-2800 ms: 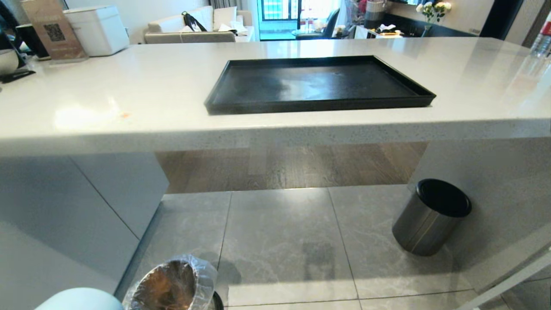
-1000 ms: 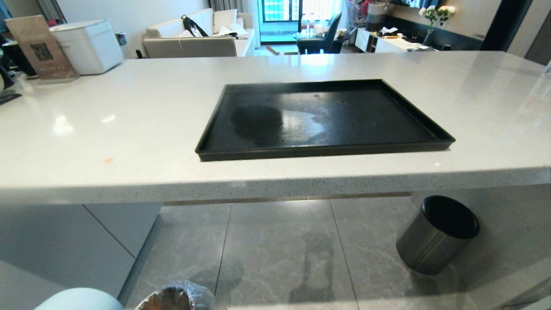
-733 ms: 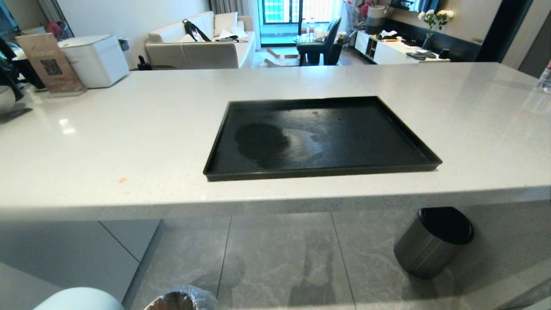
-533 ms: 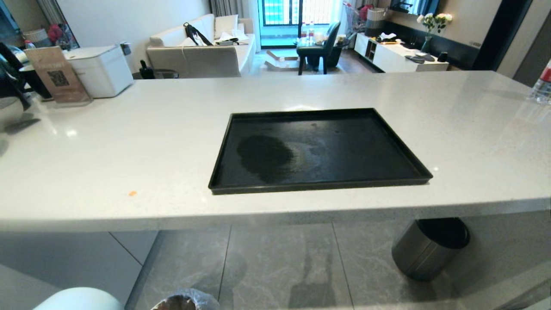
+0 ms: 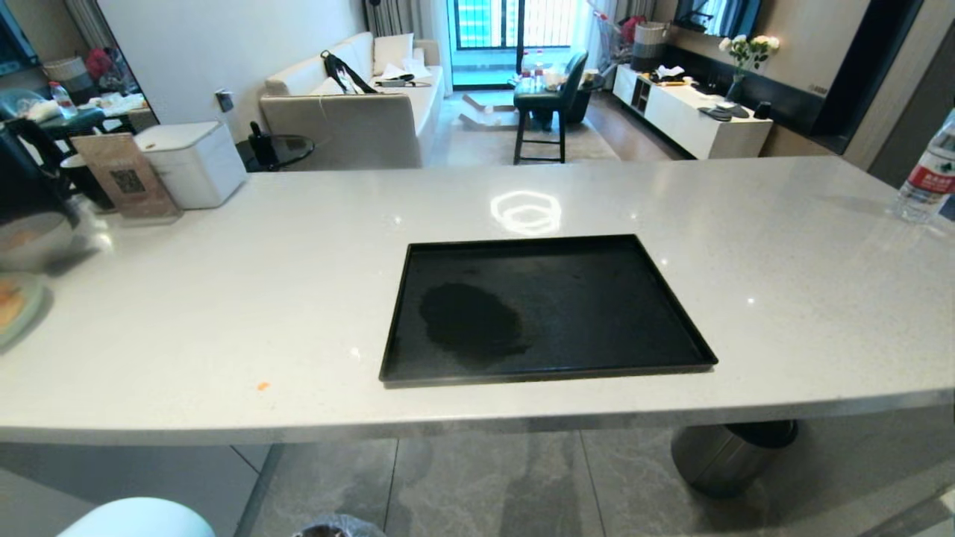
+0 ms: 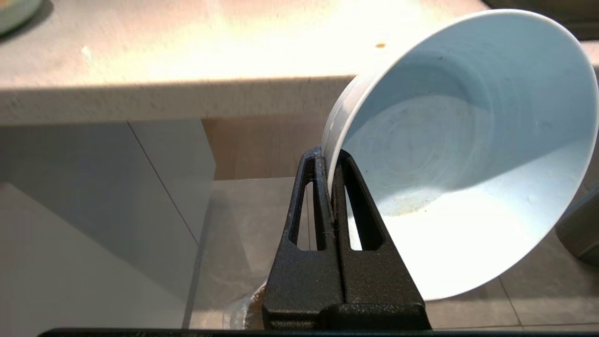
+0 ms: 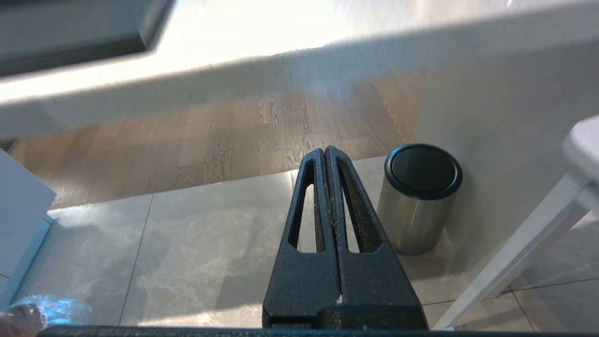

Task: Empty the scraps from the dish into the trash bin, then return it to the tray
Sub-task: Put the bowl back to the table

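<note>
My left gripper (image 6: 330, 157) is shut on the rim of the dish (image 6: 468, 140), a pale-blue bowl tipped on its side below the counter's front edge. Its inside shows only a faint smear; the scraps are out of view. In the head view the dish (image 5: 138, 520) peeks in at the bottom left. Beside it only the top of the bag-lined trash bin (image 5: 339, 529) shows on the floor. The black tray (image 5: 597, 298) lies bare on the white counter. My right gripper (image 7: 324, 152) is shut on nothing, above the floor tiles.
A bare steel bin with a black rim (image 5: 727, 451) stands under the counter at the right. On the counter are a water bottle (image 5: 929, 175), a white box (image 5: 195, 162), a QR sign (image 5: 125, 177), a grey bowl (image 5: 30, 239), a green plate (image 5: 15, 302) and an orange crumb (image 5: 262, 385).
The head camera has risen, so the counter top and tray show from higher up and both bins have slid toward the bottom edge. The dish keeps its place in view.
</note>
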{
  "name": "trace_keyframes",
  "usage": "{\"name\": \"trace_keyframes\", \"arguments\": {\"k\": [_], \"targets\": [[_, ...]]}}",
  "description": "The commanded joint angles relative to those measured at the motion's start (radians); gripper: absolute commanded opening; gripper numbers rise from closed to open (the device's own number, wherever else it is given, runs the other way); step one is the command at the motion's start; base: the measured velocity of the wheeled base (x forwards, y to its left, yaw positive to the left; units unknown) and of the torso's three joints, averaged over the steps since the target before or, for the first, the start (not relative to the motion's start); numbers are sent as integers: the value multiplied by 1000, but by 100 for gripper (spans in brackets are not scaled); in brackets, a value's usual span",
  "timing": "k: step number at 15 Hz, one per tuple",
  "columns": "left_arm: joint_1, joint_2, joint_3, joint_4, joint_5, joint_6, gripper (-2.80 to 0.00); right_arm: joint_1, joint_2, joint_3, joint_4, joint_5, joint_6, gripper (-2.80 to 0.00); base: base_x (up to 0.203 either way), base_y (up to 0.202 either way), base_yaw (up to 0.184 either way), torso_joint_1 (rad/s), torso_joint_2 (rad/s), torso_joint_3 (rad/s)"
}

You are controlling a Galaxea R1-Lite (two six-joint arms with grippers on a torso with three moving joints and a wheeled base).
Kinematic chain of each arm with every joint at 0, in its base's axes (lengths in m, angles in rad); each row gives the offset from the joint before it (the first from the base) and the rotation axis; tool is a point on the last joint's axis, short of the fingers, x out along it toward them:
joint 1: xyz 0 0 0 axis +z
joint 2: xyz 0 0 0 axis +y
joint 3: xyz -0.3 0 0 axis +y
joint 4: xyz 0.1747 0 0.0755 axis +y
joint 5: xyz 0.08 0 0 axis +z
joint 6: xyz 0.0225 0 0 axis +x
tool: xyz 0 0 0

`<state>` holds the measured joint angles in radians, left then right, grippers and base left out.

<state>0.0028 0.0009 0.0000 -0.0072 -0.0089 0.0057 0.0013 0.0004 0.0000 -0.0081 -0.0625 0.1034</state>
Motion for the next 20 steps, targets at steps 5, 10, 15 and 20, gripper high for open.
{"name": "trace_keyframes", "arguments": {"k": [5, 10, 15, 20], "targets": [[0, 1, 0, 0, 0, 0, -280, 0, 0, 0, 0, 0, 1, -280, 0, 0, 0, 182, -544, -361], [0, 1, 0, 0, 0, 0, -280, 0, 0, 0, -1, 1, 1, -280, 0, 0, 0, 223, -607, -377], [0, 1, 0, 0, 0, 0, -280, 0, 0, 0, 0, 0, 1, -280, 0, 0, 0, 175, -420, -254], [0, 1, 0, 0, 0, 0, -280, 0, 0, 0, 0, 0, 1, -280, 0, 0, 0, 144, -348, -203]]}}
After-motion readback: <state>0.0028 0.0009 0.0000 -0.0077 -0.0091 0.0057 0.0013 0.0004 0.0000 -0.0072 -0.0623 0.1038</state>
